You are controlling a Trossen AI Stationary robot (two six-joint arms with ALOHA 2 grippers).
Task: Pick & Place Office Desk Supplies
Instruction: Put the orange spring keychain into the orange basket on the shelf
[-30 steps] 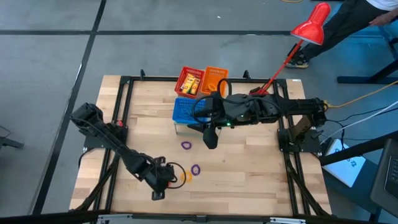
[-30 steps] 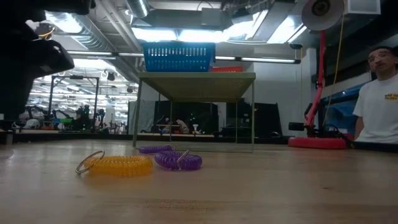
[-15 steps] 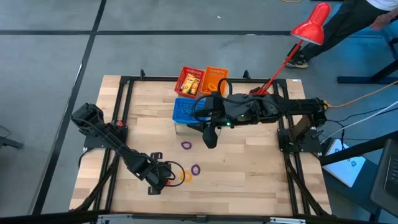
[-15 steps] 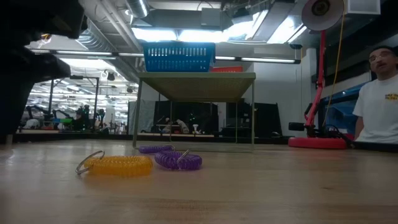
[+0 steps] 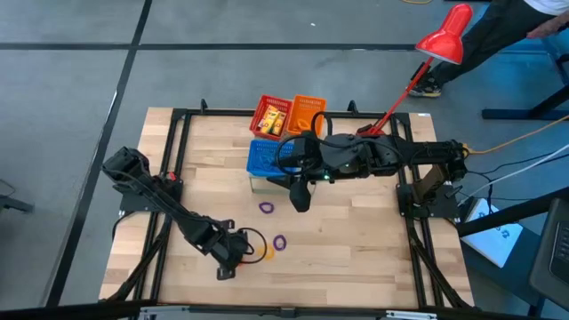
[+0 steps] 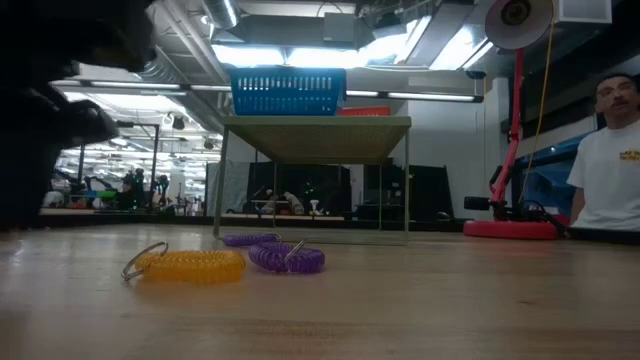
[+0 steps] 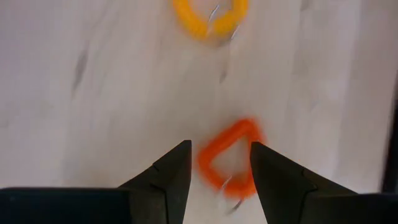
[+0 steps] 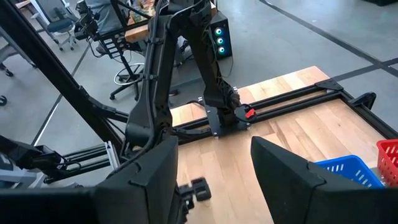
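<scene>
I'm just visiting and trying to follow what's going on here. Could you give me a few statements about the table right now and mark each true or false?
1. The left gripper has its fingers open over an orange loop on the wood. True.
2. The blue basket lies flat on the tabletop. False: in the low view it sits raised on a small stand.
3. A yellow coil and a purple coil lie close together on the table. True.
4. The right gripper is holding a purple loop. False: its fingers are open and empty, above the table.
5. The red lamp stands at the table's near left corner. False: it rises at the far right.
</scene>
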